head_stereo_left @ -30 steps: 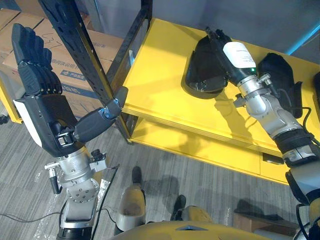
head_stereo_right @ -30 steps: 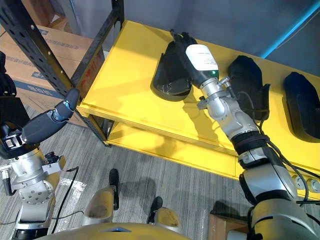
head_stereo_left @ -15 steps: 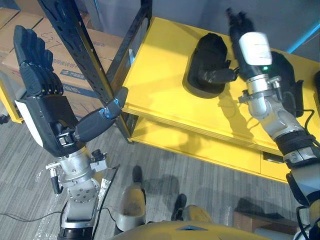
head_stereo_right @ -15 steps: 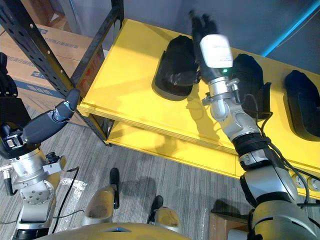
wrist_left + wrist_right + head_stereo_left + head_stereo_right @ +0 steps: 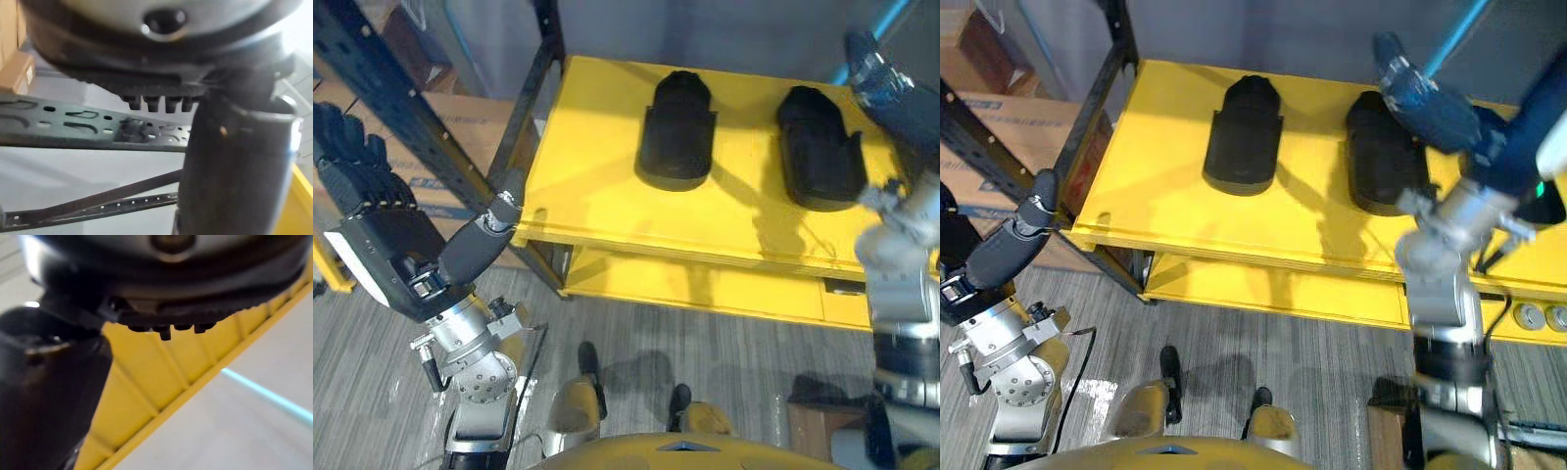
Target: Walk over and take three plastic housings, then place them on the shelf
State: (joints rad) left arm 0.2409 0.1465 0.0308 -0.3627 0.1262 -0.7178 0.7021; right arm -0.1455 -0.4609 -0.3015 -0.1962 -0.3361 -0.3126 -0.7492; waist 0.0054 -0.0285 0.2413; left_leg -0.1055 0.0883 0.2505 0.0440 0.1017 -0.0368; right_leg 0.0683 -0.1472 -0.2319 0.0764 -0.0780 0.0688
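While my right hand (image 5: 1427, 96) hovers over the yellow shelf (image 5: 597, 176), fingers straight, empty, I see the first housing (image 5: 675, 132) and second housing (image 5: 818, 147) lying on it, apart. Left hand (image 5: 386, 240) raised, fingers straight, empty.

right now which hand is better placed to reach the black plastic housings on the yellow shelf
Right: the right hand hangs over the yellow shelf beside the black plastic housings; the left hand is raised off its left end, farther away.
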